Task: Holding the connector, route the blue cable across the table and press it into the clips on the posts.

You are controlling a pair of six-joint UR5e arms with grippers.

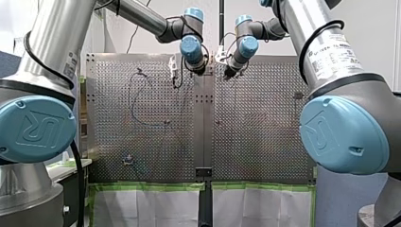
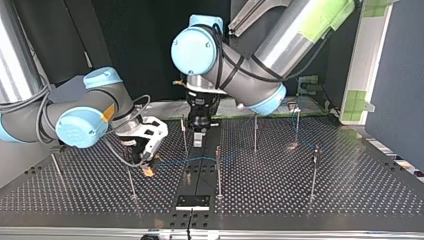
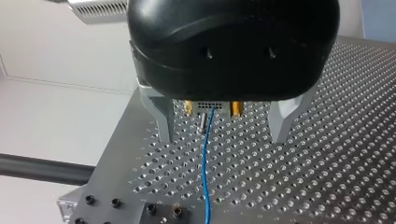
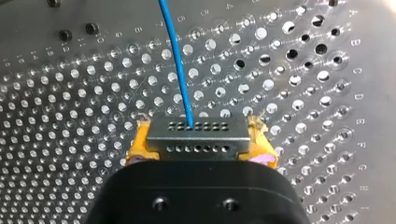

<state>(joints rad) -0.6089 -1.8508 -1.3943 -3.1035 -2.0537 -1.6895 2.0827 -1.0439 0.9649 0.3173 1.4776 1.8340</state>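
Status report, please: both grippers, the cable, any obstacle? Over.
Left gripper: jaws open, blue cable between them. Right gripper: jaws shut on connector. One post close beside cable.

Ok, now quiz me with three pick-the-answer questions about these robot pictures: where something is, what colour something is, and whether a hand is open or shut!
1. Where is the connector?
A) lying on the table
B) in my right hand
C) on top of a post

2. What colour is the cable?
A) red
B) blue
C) green

3. How is my left hand?
A) open
B) shut on the cable
C) shut on a post

Answers:
1 B, its yellow pads squeeze the connector.
2 B, a blue line leaves the connector.
3 A, its metal fingers stand wide apart, holding nothing.
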